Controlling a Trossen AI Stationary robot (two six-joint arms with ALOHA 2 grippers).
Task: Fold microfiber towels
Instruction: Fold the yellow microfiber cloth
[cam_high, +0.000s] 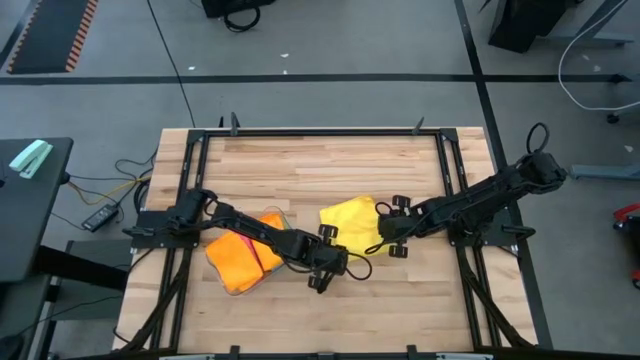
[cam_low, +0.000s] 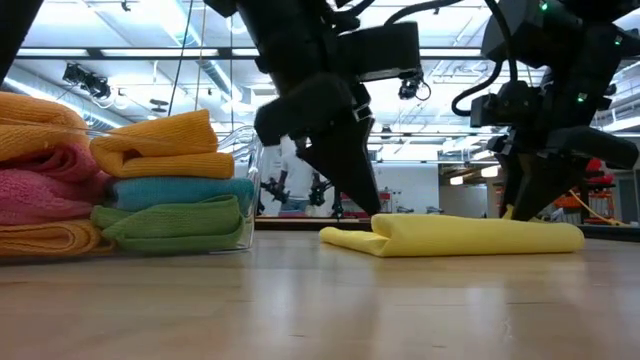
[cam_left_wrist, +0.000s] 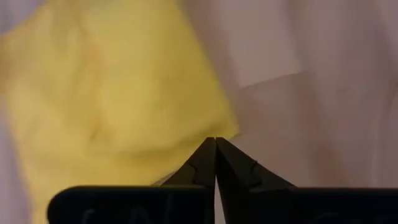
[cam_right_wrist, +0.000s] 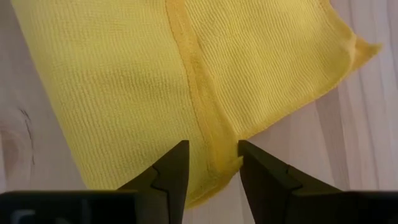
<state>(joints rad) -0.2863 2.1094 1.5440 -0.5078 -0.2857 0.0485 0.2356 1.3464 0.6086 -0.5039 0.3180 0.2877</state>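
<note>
Your right gripper (cam_right_wrist: 210, 163) sat open over the hem of the folded yellow towel (cam_high: 352, 222) mid-table, left gripper (cam_left_wrist: 215, 160) was closed and empty at its corner; a shallow pinch could've grabbed one layer, undoing the fold.

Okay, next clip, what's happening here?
Two arms are folding towels on a wooden table. A yellow towel lies folded mid-table. The right gripper is open, its fingers either side of the towel's edge. The left gripper is shut and empty, just off the towel's corner. Finished folded towels, orange, blue, green and pink, are stacked at the left.
</note>
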